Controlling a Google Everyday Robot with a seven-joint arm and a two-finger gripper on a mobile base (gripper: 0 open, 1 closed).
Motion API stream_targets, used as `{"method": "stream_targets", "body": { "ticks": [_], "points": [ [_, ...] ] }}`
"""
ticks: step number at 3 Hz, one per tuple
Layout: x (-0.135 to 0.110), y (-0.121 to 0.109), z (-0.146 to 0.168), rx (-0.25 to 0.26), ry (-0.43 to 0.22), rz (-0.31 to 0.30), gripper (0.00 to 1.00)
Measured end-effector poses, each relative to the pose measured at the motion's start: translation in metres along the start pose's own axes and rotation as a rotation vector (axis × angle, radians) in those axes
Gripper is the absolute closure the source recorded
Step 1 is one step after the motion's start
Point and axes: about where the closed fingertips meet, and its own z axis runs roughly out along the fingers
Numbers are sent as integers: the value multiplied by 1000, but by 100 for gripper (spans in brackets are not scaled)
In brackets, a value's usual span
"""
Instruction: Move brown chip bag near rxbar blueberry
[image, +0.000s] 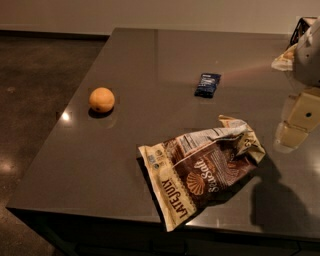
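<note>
The brown chip bag (200, 167), crinkled brown and cream with "LATE JULY" lettering and a shell logo, lies flat on the dark table near its front edge. The rxbar blueberry (207, 84), a small dark blue wrapper, lies farther back, a little right of centre and well apart from the bag. My gripper (295, 125), cream-coloured, hangs above the table at the right edge of the view. It is just right of the bag's upper right corner, does not touch the bag and holds nothing.
A round orange fruit (101, 99) sits on the left part of the table (75, 175). A dark wire basket (302, 29) stands at the back right. The floor drops away left of the table edge.
</note>
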Motion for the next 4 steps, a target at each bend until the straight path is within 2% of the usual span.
{"method": "stream_targets", "body": {
  "ticks": [1,2,3,4],
  "points": [
    [0,0,0,1,0,0,0],
    [-11,12,18,-33,14,-48,0],
    [-23,34,48,-91,28,-130,0],
    [-39,54,77,-133,13,-177,0]
  ]
}}
